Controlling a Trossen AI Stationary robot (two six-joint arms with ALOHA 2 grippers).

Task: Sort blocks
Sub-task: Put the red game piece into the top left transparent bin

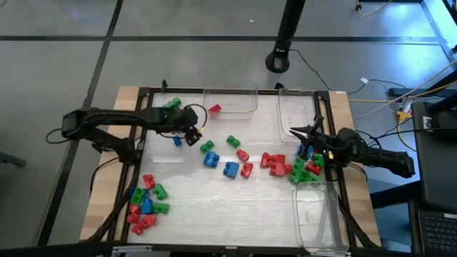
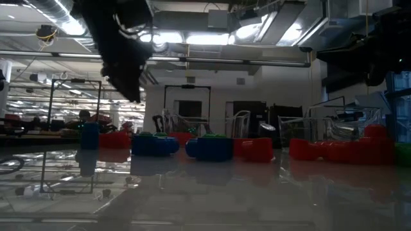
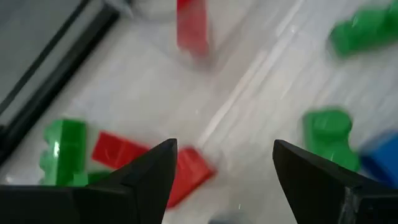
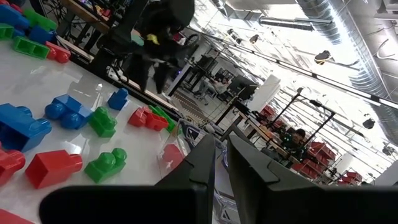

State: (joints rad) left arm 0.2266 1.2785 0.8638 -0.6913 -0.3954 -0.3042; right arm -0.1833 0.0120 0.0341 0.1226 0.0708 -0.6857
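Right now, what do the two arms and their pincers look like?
Both arms are dark, jointed, with black cables trailing along them. The left pincer has two flat, pointed black fingers. The right pincer has similar dark, tapering fingers. No markings are legible on either.

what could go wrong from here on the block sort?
The left gripper hangs open and empty above the table; closing now grabs nothing. Below it a small blue block stands alone, easy to knock away. The shut right gripper hangs well above the red and green pile, which could scatter.
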